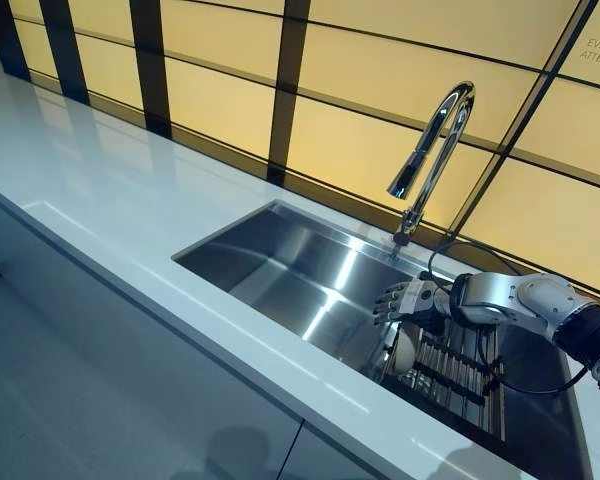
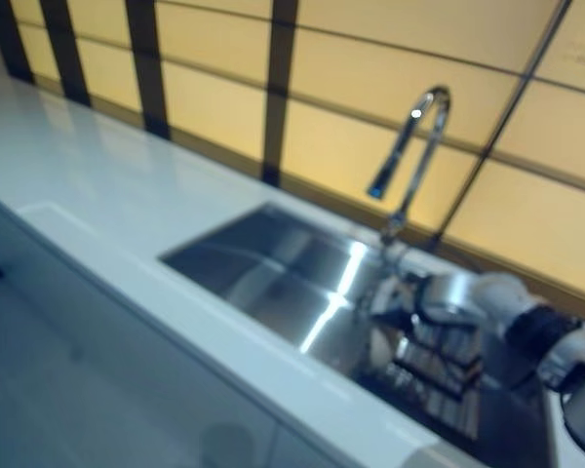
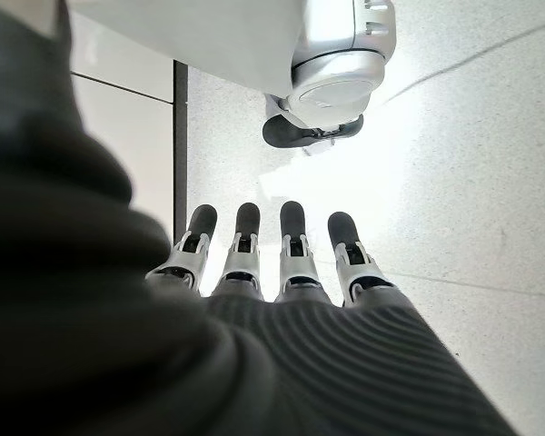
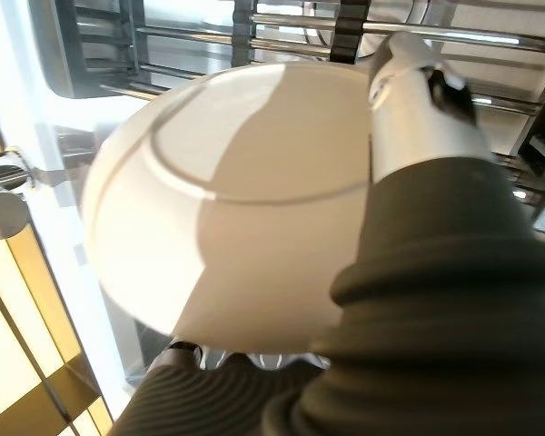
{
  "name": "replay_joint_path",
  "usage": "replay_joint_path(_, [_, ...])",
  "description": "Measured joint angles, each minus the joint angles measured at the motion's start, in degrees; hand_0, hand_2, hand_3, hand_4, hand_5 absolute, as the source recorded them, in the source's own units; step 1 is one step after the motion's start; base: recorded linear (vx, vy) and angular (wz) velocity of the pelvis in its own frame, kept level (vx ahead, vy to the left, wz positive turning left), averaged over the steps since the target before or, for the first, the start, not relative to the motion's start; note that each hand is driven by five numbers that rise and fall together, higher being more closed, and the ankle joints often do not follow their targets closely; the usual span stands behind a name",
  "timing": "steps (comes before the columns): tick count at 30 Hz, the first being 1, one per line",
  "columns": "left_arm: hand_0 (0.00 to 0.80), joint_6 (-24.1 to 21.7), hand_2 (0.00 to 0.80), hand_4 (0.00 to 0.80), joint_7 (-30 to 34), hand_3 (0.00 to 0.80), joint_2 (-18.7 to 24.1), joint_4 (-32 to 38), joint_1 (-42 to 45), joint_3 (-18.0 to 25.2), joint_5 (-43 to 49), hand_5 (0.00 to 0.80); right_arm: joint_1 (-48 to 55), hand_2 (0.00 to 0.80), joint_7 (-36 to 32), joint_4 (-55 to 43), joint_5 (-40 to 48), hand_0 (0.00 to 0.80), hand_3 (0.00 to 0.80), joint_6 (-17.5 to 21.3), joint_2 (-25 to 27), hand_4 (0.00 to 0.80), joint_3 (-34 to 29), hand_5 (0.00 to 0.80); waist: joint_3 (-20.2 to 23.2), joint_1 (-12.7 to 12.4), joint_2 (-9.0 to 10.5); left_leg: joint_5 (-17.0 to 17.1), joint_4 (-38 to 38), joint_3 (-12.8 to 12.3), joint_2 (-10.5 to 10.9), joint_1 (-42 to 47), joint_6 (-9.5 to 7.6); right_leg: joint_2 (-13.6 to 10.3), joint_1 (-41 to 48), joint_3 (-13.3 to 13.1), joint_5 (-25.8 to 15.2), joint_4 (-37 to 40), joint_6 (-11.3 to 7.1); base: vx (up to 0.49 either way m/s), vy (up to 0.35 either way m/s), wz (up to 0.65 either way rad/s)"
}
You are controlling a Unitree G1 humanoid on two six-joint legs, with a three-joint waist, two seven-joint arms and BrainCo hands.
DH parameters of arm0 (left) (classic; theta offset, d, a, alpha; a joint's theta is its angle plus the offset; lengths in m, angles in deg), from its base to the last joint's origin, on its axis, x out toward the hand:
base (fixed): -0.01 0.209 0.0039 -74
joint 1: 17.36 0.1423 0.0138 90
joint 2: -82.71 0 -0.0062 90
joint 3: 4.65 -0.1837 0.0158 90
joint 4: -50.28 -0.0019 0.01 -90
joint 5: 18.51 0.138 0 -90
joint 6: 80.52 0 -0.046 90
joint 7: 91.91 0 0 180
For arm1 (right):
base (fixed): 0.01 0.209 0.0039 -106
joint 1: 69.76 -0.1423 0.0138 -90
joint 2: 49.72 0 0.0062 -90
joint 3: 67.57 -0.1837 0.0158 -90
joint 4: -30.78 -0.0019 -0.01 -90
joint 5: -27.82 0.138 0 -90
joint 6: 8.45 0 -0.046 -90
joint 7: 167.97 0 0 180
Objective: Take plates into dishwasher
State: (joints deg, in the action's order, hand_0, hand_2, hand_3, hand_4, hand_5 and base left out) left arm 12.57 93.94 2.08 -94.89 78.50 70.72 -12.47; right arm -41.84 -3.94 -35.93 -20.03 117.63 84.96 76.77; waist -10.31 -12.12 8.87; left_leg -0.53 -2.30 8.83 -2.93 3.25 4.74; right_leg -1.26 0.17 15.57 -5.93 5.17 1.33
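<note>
1. Sink [image 1: 280,262] of stainless steel is the landmark: a rectangular basin set in a pale countertop [image 1: 110,190], with a curved chrome faucet [image 1: 435,140] rising at its back rim.
2. A wire dish rack [image 1: 460,372] lies across the sink's right end, dark bars running over the basin (probably there to let washed plates drain).
3. Right hand [image 1: 405,300] reaches in over the rack's left edge, just below the faucet base. Its own wrist view shows a white plate [image 4: 227,200] close against the palm side, the thumb [image 4: 409,100] lying across the plate's rim and the rack bars directly behind it.
4. No grip yet, read from that view: open thumb at one face, fingers behind the other where they cannot be seen. I judge this a reach for the rim; the hidden side is inferred, not observed.
5. From the head camera the plate appears edge-on at the rack's left end, beneath the fingers. Whether it rests on the bars or is clear of them cannot be told.
6. Left hand [image 3: 272,254] is idle, away from the sink, fingers straight and side by side, pointing down at a light speckled floor [image 3: 472,182]. Empty.
7. No dishwasher is visible in any view, so the destination is unconfirmed.
8. Judgement: early stage, plate about to be taken from the rack. A rim pinch on a smooth plate may slip if tilted.
</note>
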Motion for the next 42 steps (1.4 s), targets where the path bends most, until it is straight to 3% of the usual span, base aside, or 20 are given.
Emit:
replay_joint_path(9, [0.000, -0.01, 0.000, 0.000, 0.01, 0.000, 0.23, 0.40, -0.65, 0.00, -0.01, 0.000, 0.73, 0.000, 0.37, 0.07, -0.01, 0.000, 0.000, -1.03, -1.01, 0.000, -0.01, 0.000, -0.70, 0.02, 0.28, 0.01, 0.01, 0.03, -0.04, -0.55, 0.00, 0.06, -0.43, 0.21, 0.02, 0.00, -0.03, 0.000, 0.000, 0.00])
replay_joint_path(10, [0.000, -0.02, 0.000, 0.000, 0.01, 0.000, 0.24, 0.46, -0.82, 0.00, -0.01, 0.000, 0.73, 0.248, 0.38, 0.07, -0.01, 0.248, 0.248, -1.26, -1.02, 0.248, -0.09, 0.248, -0.93, 0.03, 0.34, 0.01, 0.05, 0.06, -0.03, -0.61, 0.00, 0.07, -0.47, 0.26, 0.03, 0.00, -0.03, 0.000, 0.000, 0.00])
replay_joint_path(12, [0.000, -0.02, 0.000, 0.000, 0.01, 0.000, 0.26, 0.57, -0.94, 0.00, -0.01, 0.000, 0.84, 0.568, 0.85, 0.08, -0.03, 0.568, 0.568, -1.49, -1.04, 0.568, -0.21, 0.568, -1.20, 0.01, 0.37, 0.01, 0.10, 0.11, 0.00, -0.68, 0.01, 0.07, -0.48, 0.31, 0.03, -0.01, -0.03, 0.000, 0.000, 0.00])
replay_joint_path(13, [0.000, -0.02, 0.000, 0.000, 0.01, 0.000, 0.26, 0.64, -0.95, 0.00, -0.01, 0.000, 0.96, 0.781, 1.17, 0.08, -0.05, 0.781, 0.781, -1.50, -1.04, 0.781, -0.23, 0.781, -1.28, 0.02, 0.35, 0.01, 0.11, 0.17, -0.01, -0.71, 0.01, 0.06, -0.49, 0.36, 0.03, -0.01, -0.03, 0.000, 0.000, 0.00])
replay_joint_path(42, [0.000, -0.10, 0.000, 0.000, -0.02, 0.000, 0.57, 0.65, -1.52, 0.08, 0.04, 0.000, 3.98, 0.800, 0.39, -0.04, -2.11, 0.800, 0.800, -1.64, 0.50, 0.800, -4.52, 0.800, -1.98, 0.14, 0.57, 0.02, 0.14, 0.35, 0.00, -0.65, 0.03, 0.06, -0.35, 0.46, 0.03, -0.15, -0.04, 0.001, 0.002, 0.00])
